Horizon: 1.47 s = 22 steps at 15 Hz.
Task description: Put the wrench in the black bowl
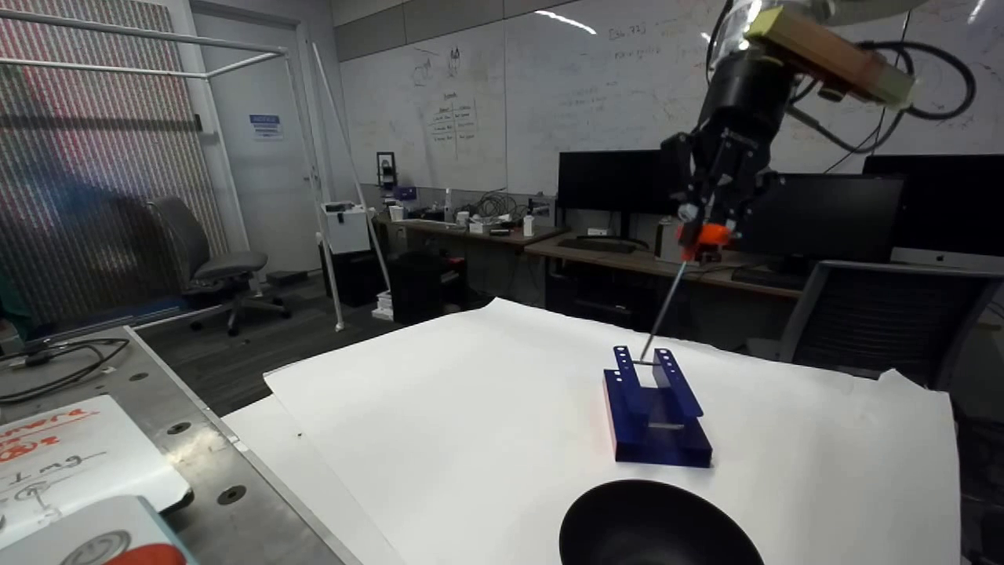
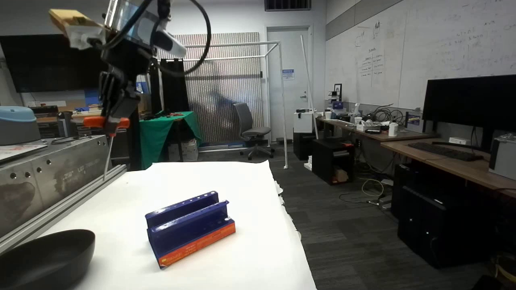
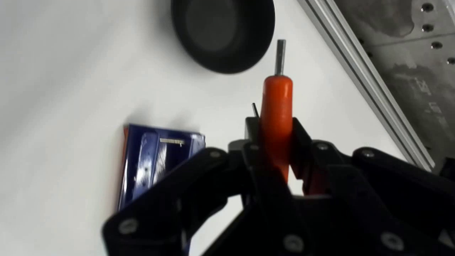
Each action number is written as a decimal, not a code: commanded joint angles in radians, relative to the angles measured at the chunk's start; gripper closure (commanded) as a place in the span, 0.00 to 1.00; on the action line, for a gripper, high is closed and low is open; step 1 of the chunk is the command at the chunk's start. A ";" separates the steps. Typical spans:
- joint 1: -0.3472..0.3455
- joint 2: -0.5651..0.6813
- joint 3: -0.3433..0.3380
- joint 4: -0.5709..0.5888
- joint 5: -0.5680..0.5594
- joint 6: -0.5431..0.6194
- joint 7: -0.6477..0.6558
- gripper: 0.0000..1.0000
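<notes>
hanging clamped between the jaws, the slim orange-red t-handled wrench (image 3: 277, 106) could, if lowered too soon, catch its metal shaft (image 1: 663, 312) on the round, smooth-rimmed black bowl (image 3: 227, 39) at twelve o'clock in the wrist view and twist loose.

In both exterior views, a broad white writing board (image 1: 541, 125) marked with dark handwriting spans the grey-topped wall (image 1: 455, 20) above long brown wooden desks (image 2: 463, 169). A bright streak of light (image 1: 566, 21) shows on the board in an exterior view. A grey, high-backed swivel chair (image 2: 258, 131) stands on dark grey flooring (image 2: 346, 221) before a tall ribbed panel (image 2: 225, 76); beside it, a pale grey door (image 2: 292, 54) bears a blue-and-white sign (image 2: 288, 74).
</notes>
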 commanded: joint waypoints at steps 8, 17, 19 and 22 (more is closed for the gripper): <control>0.039 0.159 0.042 -0.284 0.388 -0.011 -0.258 0.95; 0.096 0.251 0.109 -0.324 0.445 0.345 -0.348 0.88; 0.095 0.247 0.110 -0.319 0.454 0.371 -0.349 0.53; 0.089 0.235 0.106 -0.311 0.441 0.394 -0.343 0.31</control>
